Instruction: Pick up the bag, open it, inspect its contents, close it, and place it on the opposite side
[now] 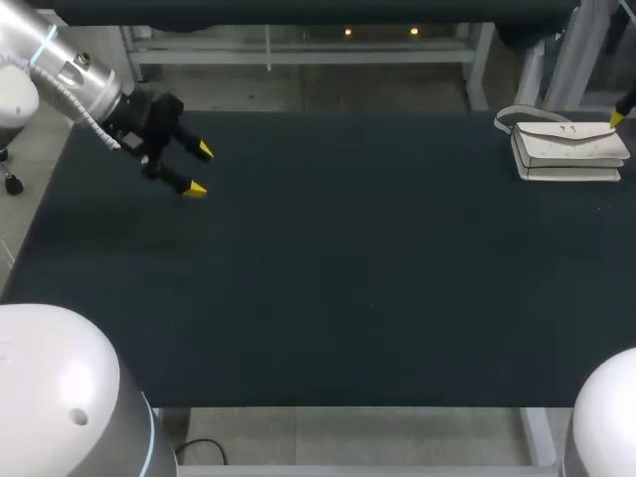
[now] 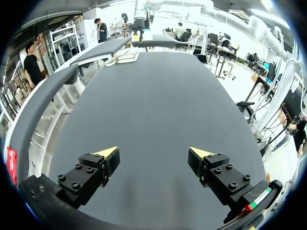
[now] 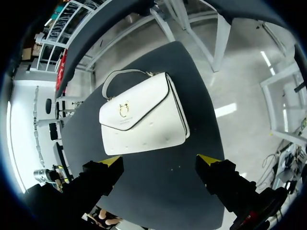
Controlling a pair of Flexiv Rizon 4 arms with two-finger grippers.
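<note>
One white bag (image 1: 568, 149) is seen lying flat on the dark tabletop (image 1: 348, 278), at its far right corner. The flap is down over the front, and one gold clasp (image 3: 123, 110) is set on the flap. The bag's one handle (image 3: 111, 77) is laid flat on the tabletop beside it, on the side away from the right hand (image 3: 159, 160).

Two hands are counted. The left hand (image 1: 200, 169) is held over the far left part of the tabletop, well apart from the bag. Its two yellow-tipped fingers are spread wide and nothing is held between them. In the left wrist view only bare tabletop is seen between them, with the bag far ahead at the tabletop's end.

The right hand is held over the bag's corner of the tabletop, with the bag lying just ahead of its fingers. These two fingers are likewise spread wide, and nothing is gripped. In the head view only one yellow fingertip (image 1: 617, 118) of this hand is seen, just beside the bag.
</note>
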